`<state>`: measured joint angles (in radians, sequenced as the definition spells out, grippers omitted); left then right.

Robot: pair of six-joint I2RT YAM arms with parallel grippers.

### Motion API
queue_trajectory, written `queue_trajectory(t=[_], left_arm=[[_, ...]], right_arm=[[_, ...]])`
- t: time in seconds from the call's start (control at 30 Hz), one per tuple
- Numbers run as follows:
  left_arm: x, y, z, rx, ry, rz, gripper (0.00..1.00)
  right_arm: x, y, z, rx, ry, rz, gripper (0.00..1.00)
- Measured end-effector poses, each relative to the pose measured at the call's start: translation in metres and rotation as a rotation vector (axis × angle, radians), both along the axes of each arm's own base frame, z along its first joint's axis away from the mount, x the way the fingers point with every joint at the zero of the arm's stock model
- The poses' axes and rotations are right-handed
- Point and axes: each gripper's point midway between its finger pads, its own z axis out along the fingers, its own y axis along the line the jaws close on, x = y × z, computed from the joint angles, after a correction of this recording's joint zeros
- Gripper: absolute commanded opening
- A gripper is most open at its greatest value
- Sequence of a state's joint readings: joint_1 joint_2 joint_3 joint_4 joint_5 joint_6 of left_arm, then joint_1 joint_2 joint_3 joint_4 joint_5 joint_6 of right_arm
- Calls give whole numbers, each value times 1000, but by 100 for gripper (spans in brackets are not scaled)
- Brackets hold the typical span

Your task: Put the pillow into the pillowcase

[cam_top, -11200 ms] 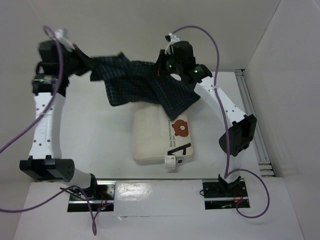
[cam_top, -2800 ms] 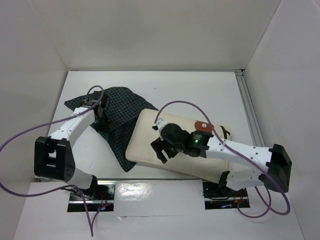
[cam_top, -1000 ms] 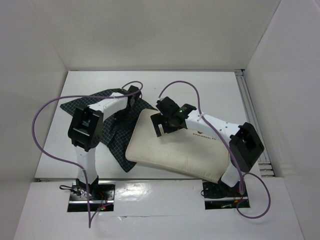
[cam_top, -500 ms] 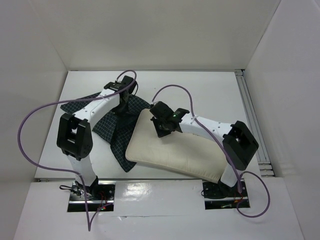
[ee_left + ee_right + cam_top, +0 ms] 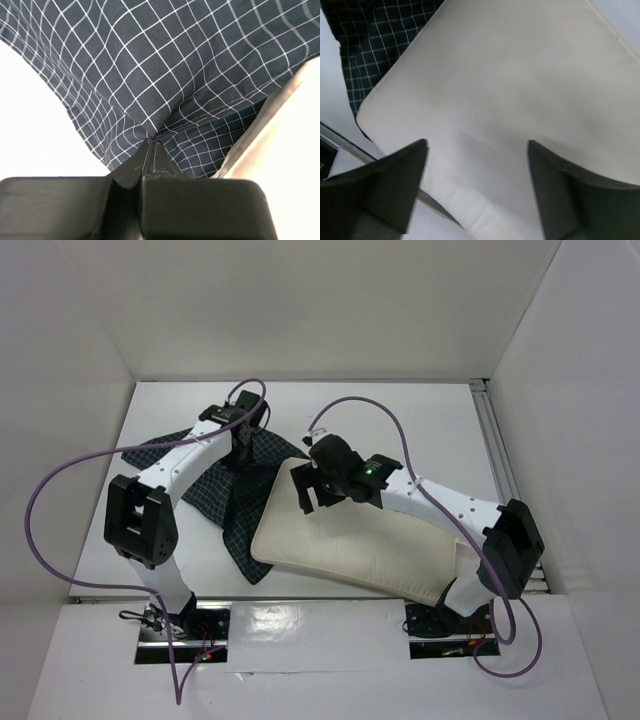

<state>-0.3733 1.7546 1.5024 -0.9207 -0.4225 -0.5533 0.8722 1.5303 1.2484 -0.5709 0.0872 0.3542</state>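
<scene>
The pillow lies wholly outside the pillowcase, its left edge overlapping the checked cloth on the worktop. The left end effector is pinched shut on a fold of the pillowcase. The right end effector hovers over the pillow's corner with its jaws apart, gripping nothing. Insertion appears not yet begun.

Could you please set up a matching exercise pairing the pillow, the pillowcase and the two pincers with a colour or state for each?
Column A
1. pillow
2. pillowcase
3. left pincer
4. right pincer

Column B
a. open, hovering over cream fabric
b. dark with a fine white grid
c. plain cream
d. shut, pinching checked cloth

Pairs: 1-c, 2-b, 3-d, 4-a
</scene>
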Motion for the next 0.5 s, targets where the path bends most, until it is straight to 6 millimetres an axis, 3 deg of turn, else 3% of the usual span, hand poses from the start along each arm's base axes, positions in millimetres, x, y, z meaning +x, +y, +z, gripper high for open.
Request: queue_trajectory(t=[0.1, 0.23, 0.27, 0.33, 0.37, 0.43, 0.5], left_arm=[[0, 2, 9, -19, -24, 9, 0], [1, 5, 12, -39, -29, 20, 0], [1, 5, 12, -45, -27, 23, 0], [2, 6, 12, -56, -25, 26, 0], [2, 6, 11, -60, -24, 26, 0], [1, 5, 11, -72, -20, 25, 0], [1, 3, 11, -84, -18, 21, 0]], right_arm=[[2, 8, -1, -12, 7, 2, 100], [2, 37, -26, -51, 46, 10, 100], [1, 46, -38, -63, 60, 16, 76], [-2, 54, -68, -111, 90, 26, 14], [-2, 55, -79, -132, 94, 19, 0], [-1, 55, -84, -139, 92, 3, 0], [1, 54, -74, -115, 69, -12, 0]])
